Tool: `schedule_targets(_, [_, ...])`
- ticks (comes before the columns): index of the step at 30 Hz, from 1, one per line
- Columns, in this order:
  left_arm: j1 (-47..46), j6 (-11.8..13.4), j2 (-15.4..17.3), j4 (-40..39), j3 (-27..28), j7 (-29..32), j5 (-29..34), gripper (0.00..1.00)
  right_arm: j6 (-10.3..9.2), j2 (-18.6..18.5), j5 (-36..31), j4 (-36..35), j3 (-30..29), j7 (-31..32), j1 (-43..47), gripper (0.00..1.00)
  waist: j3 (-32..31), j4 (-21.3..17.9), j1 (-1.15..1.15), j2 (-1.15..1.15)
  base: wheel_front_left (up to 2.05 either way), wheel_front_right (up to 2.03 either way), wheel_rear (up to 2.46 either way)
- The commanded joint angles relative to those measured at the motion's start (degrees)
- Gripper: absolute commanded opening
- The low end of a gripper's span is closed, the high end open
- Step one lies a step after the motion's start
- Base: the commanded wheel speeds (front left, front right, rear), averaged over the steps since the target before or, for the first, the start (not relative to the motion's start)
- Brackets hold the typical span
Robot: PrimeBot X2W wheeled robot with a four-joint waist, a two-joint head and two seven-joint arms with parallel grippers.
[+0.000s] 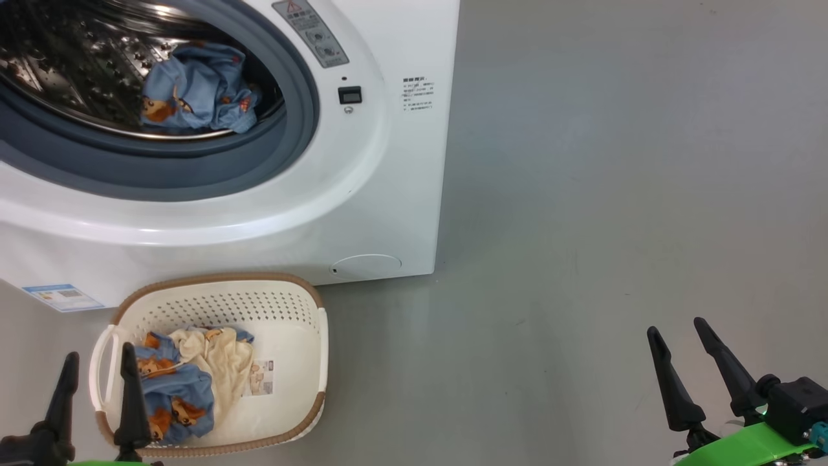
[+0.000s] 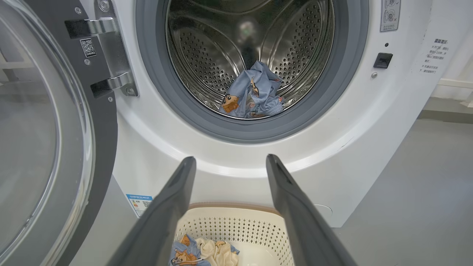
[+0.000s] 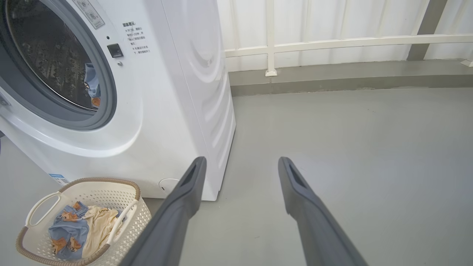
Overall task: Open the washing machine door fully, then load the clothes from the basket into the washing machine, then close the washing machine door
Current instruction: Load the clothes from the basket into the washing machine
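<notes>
Two claws spread, empty: left claw (image 1: pixel 99 353) over basket (image 1: pixel 284 279) rim, right claw (image 1: pixel 676 327) above bare floor (image 1: pixel 582 226). One garment (image 1: pixel 194 87) in washing machine (image 1: pixel 388 194) drum (image 2: pixel 207 55), other clothes (image 1: pixel 181 388) in basket, door (image 2: pixel 105 155) wide open leftward.

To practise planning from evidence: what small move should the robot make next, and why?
Probably lower the left gripper, jaws open and empty, onto the blue bear garment in the basket below it. The drum already holds another garment; this one and a cream cloth are still to load.
</notes>
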Motion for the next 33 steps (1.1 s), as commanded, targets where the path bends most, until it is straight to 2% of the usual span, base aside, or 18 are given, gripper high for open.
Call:
schedule_targets(1, [0.1, -0.2, 0.8, -1.1, 1.7, -0.3, 0.2, 1.00, 0.08, -0.6, 0.2, -1.2, 1.5, -0.3, -0.2, 1.00, 0.0, 0.0, 0.00, 0.00, 0.00, 0.00, 0.00])
schedule_targets(7, [0.4, -0.2, 0.2, 2.9, 0.6, -0.3, 0.0, 1.00, 0.08, 0.1, 0.2, -1.0, 2.6, -0.3, -1.4, 1.00, 1.0, -0.2, 0.00, 0.00, 0.00, 0.00, 0.00])
schedule_targets(16, [-5.3, -0.2, 0.1, 15.5, -1.5, -0.3, 0.1, 1.00, 0.08, 1.3, 0.1, -1.2, 4.1, -0.3, -4.4, 1.00, 5.0, -0.3, 0.00, 0.00, 0.00, 0.00, 0.00])
schedule_targets(33, [-26.9, 0.0, 5.4, 42.1, -5.3, -0.3, 2.0, 1.00, 0.08, 2.9, -0.4, -2.2, 6.2, -0.3, -12.4, 1.00, 17.9, -1.5, 0.00, 0.00, 0.00, 0.00, 0.00])
